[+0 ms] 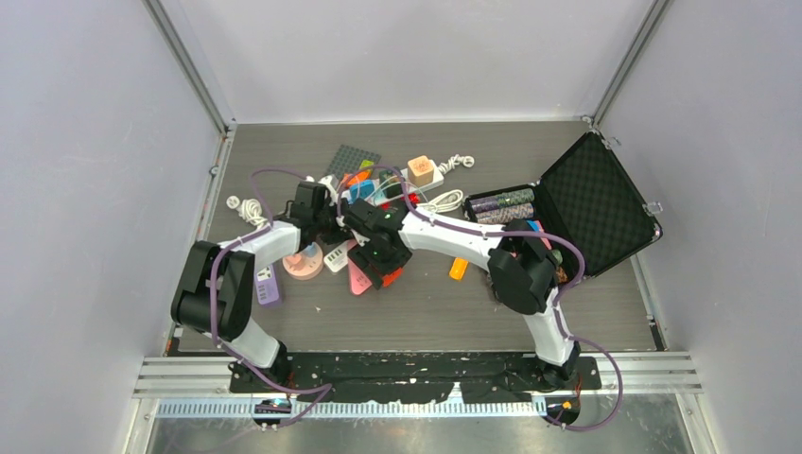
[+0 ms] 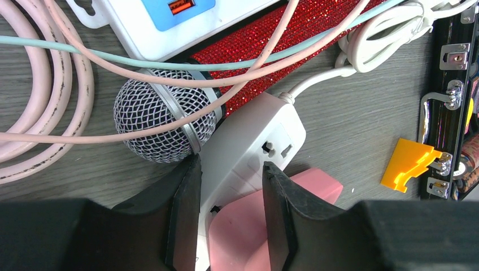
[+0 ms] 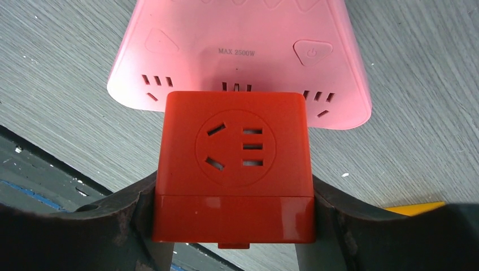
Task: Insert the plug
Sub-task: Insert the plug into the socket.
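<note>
Right wrist: right gripper (image 3: 234, 192) clamps red socket cube (image 3: 234, 147), 6 o'clock of pink power strip (image 3: 237, 45); left gripper (image 2: 231, 169) state indeterminate.

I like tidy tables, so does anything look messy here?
Yes. Pink cables and a teal cable lie tangled across the microphone, whose mesh head sits right beside the white power strip. It looks like a heap, not a neat layout. The black case also lies wide open.

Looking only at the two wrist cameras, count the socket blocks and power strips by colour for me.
red socket cube: 1
pink power strip: 1
white power strip: 1
white-and-blue USB block: 1
Total: 4
</note>
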`<action>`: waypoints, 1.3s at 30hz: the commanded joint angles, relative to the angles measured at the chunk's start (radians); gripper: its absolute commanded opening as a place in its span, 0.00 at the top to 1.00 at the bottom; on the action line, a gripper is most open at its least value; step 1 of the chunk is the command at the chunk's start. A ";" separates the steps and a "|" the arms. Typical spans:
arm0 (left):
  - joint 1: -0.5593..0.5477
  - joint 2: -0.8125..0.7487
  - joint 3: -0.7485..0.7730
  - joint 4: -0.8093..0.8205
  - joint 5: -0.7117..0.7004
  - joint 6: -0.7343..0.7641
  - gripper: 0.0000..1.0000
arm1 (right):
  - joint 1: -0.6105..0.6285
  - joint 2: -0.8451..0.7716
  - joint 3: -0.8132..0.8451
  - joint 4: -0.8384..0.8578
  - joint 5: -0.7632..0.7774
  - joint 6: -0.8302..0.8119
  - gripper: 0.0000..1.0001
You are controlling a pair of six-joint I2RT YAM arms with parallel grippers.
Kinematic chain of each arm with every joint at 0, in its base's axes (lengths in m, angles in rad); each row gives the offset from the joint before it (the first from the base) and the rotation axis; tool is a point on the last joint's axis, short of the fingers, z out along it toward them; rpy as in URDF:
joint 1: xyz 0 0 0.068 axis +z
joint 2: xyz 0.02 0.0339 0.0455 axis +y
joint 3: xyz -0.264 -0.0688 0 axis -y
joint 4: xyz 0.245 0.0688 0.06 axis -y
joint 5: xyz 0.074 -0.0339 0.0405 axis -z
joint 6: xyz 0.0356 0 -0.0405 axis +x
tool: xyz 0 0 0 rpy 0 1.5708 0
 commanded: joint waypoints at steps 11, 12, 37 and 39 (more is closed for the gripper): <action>0.015 0.015 -0.025 -0.272 0.066 0.012 0.59 | -0.055 -0.194 -0.143 0.470 0.070 0.067 0.57; 0.017 0.016 -0.022 -0.275 0.066 0.013 0.59 | -0.055 -0.198 -0.148 0.474 0.064 0.068 0.55; 0.029 0.021 0.000 -0.298 0.051 0.031 0.57 | -0.048 -0.285 -0.261 0.449 -0.012 0.008 0.06; 0.029 0.020 -0.001 -0.300 0.045 0.039 0.57 | -0.047 -0.311 -0.283 0.461 -0.030 0.000 0.03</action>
